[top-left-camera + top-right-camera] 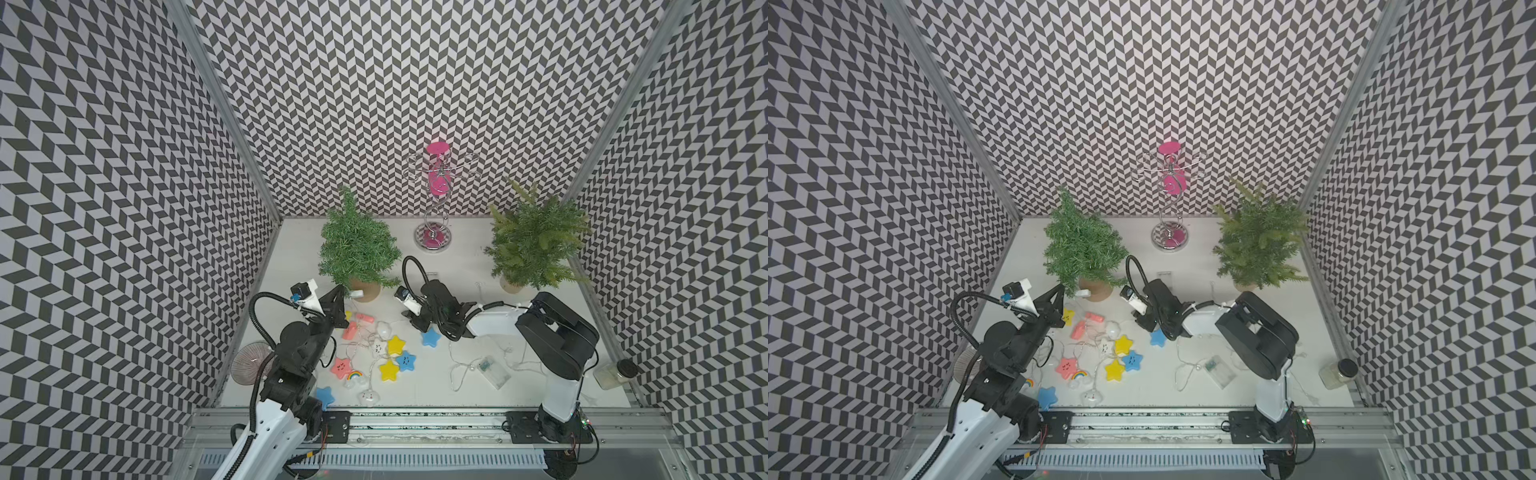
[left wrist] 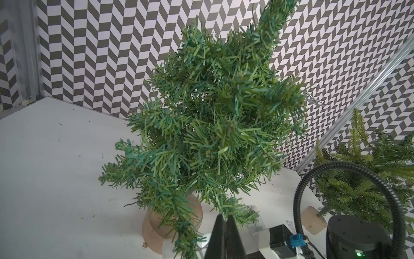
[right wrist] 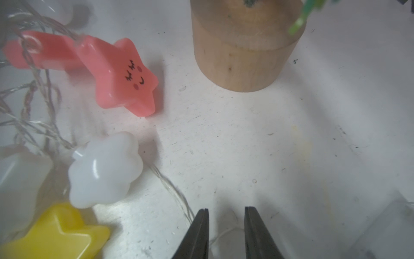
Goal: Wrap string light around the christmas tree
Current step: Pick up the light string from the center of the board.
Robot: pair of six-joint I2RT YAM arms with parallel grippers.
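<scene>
A chrome spiral stand (image 1: 439, 185) with pink discs stands at the far middle of the white worktop (image 1: 457, 266), near the chevron-patterned wall (image 1: 374, 83). A yellow-green artificial tree (image 1: 536, 241) on a wooden base stands far right. A black-lidded glass jar (image 1: 617, 374) sits near right. A pinkish ribbed disc (image 1: 249, 361) lies near left.

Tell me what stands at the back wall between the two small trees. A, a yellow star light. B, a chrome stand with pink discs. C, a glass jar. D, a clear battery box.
B: in a top view the chrome stand with pink discs rises at the back wall, between the dark green tree and the lighter tree.
</scene>
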